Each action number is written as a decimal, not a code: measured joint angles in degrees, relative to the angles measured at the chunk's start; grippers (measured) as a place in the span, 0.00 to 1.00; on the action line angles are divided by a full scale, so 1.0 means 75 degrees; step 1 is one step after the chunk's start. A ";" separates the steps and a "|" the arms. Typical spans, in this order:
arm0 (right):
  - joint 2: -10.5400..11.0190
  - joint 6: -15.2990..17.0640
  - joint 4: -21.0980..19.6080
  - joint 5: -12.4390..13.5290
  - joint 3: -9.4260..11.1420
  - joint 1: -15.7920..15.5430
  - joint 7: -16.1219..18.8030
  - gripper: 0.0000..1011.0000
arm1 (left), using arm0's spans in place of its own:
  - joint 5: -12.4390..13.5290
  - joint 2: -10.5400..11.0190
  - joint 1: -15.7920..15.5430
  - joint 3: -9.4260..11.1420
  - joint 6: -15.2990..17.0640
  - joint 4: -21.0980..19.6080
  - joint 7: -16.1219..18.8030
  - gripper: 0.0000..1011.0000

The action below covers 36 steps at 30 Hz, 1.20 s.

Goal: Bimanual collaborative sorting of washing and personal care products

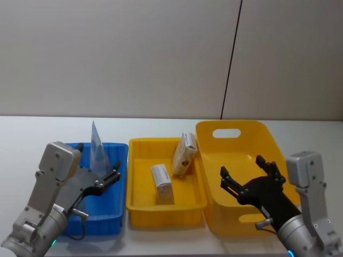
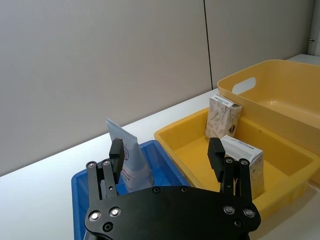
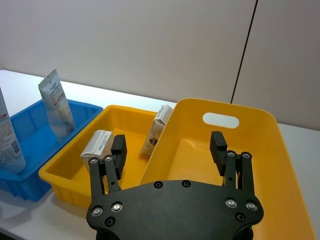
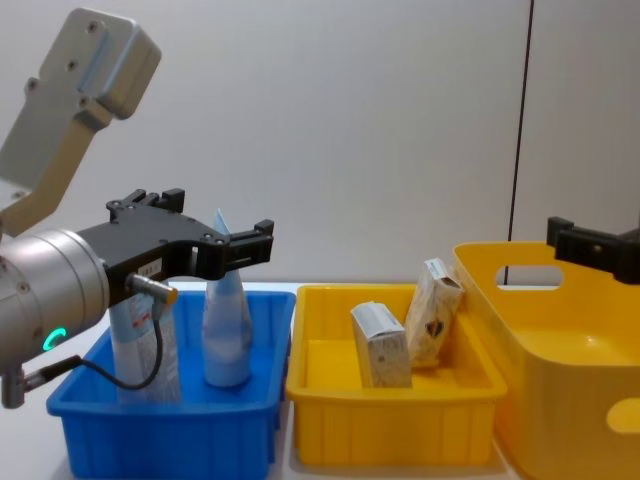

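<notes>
Two pale-blue tubes stand upright in the blue bin [image 4: 170, 430]: one tube [image 4: 228, 335] near its middle and another tube [image 4: 140, 345] to its left. Two beige-white packs sit in the small yellow bin [image 1: 140, 205]. One pack [image 1: 162, 183] stands near the middle and the other pack [image 1: 184, 153] leans at the back right corner. My left gripper [image 1: 99, 174] hovers open and empty over the blue bin, just in front of a tube [image 1: 96, 143]. My right gripper [image 1: 244, 168] hangs open and empty over the large yellow bin [image 1: 257, 134].
The three bins stand side by side on the white table [image 1: 32, 134], blue at the left and the tall handled yellow one at the right. A grey wall rises behind the table. Bare tabletop lies behind the bins and to the left.
</notes>
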 joint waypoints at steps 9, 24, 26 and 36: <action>-0.0050 0.0438 0.0644 0.0175 -0.0135 0.0798 0.0526 0.99 | 0.0000 0.0000 0.0000 0.0000 0.0000 0.0000 0.0000 0.99; -0.0421 0.1753 0.2454 0.0404 -0.0797 0.2905 0.1590 0.99 | 0.0000 0.0000 0.0000 0.0000 0.0000 0.0000 0.0000 0.99; -0.0486 0.1989 0.2641 0.0413 -0.0932 0.3176 0.1717 0.99 | -0.0001 0.0000 0.0000 0.0000 0.0000 0.0000 0.0000 0.99; -0.0692 0.2930 0.3094 0.0259 -0.1513 0.4024 0.1939 0.99 | 0.0000 0.0000 0.0000 0.0000 0.0000 0.0000 0.0000 0.99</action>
